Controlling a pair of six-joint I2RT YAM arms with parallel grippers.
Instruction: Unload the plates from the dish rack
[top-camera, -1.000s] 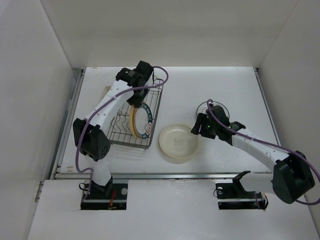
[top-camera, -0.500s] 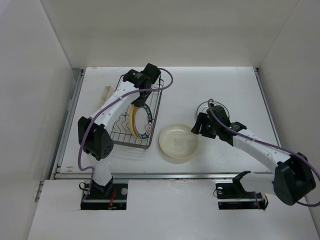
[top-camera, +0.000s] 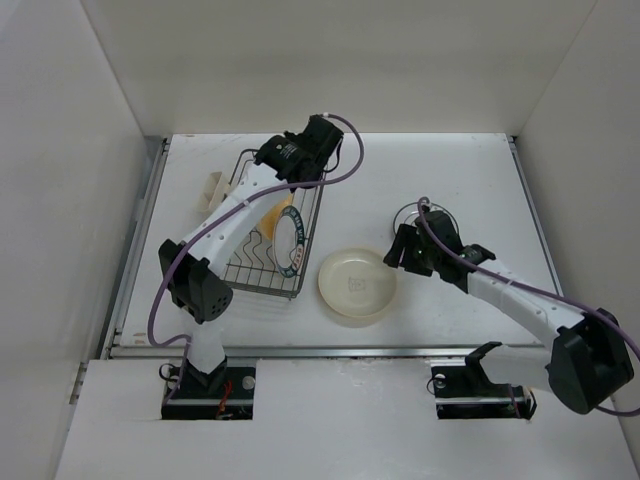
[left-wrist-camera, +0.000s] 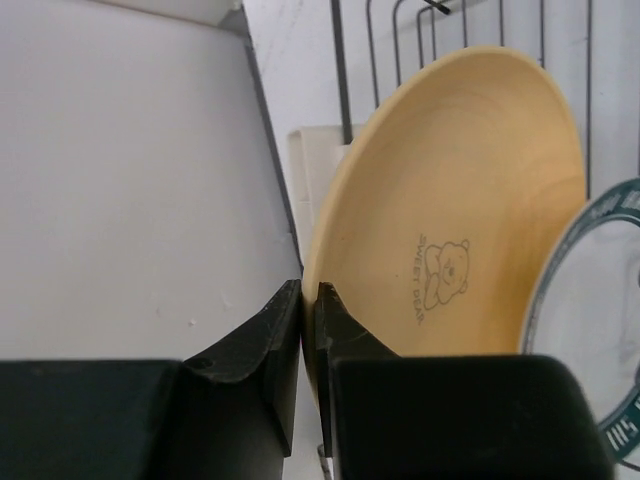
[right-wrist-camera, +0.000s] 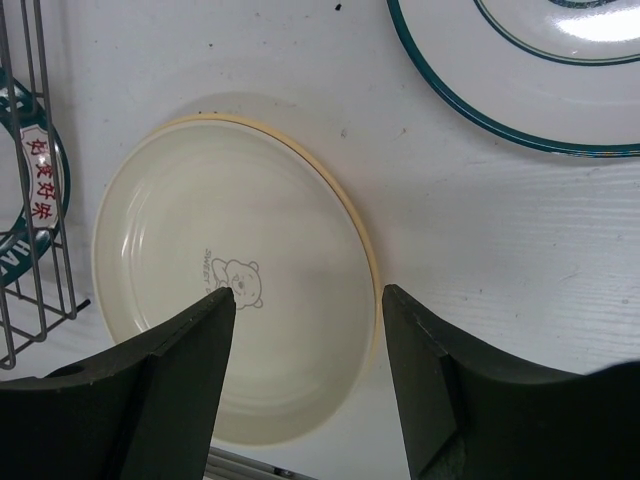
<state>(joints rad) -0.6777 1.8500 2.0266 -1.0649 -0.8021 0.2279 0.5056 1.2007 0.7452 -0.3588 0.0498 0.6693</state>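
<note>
The yellow-tan plate (left-wrist-camera: 450, 180) carries a small grey bear outline with the words SWEET BEAR beside it. The plate next to it (left-wrist-camera: 590, 330) is white with a dark teal band bearing white lettering, and the right wrist view shows a white label with red characters on it. The dish rack (top-camera: 262, 268) is dark wire. On the white tabletop (top-camera: 470, 170), the cream plate (right-wrist-camera: 235, 240) has a yellower rim and a grey bear mark at its middle. Toward the right edge, another white plate (right-wrist-camera: 500, 80) has a teal rim and a thin teal inner ring. The left gripper (left-wrist-camera: 309, 295) and right gripper (right-wrist-camera: 307, 295) are black. The cables (top-camera: 345, 165) are purple.
</note>
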